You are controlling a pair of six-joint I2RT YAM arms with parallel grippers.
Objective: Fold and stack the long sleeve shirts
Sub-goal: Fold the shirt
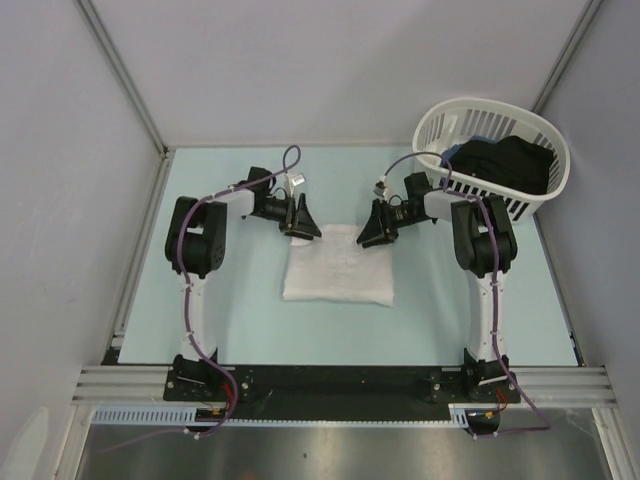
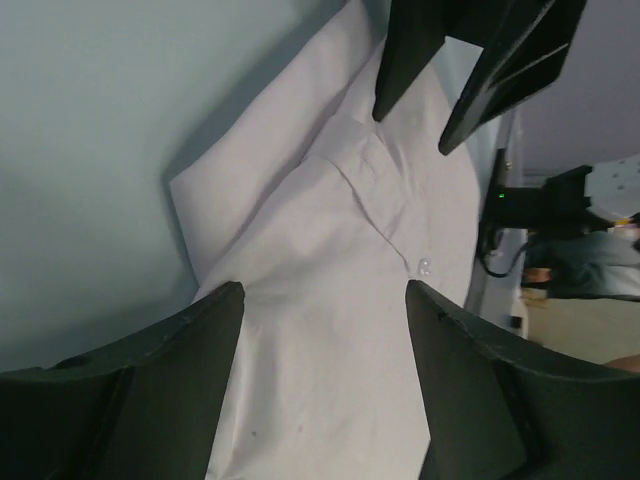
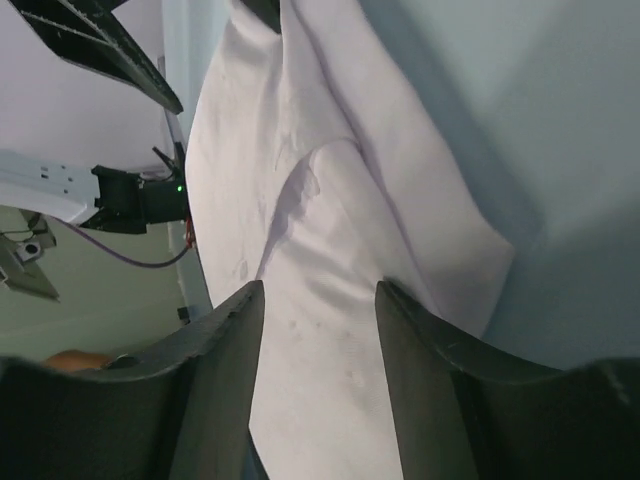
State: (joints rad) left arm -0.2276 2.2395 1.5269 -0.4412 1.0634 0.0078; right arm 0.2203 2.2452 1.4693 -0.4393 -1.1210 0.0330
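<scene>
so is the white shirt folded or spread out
Folded. The white shirt lies as a compact rectangle, no sleeves spread out; the wrist views show layered edges.

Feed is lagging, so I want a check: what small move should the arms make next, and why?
Probably lift the left gripper and right gripper straight up, clear. Both hang open at the far edge of the white shirt, holding nothing; it already lies as a folded rectangle, and dark clothes wait in the basket.

Left fingers (image 2: 150, 400) and right fingers (image 3: 200, 400) spread apart, facing inward.
</scene>
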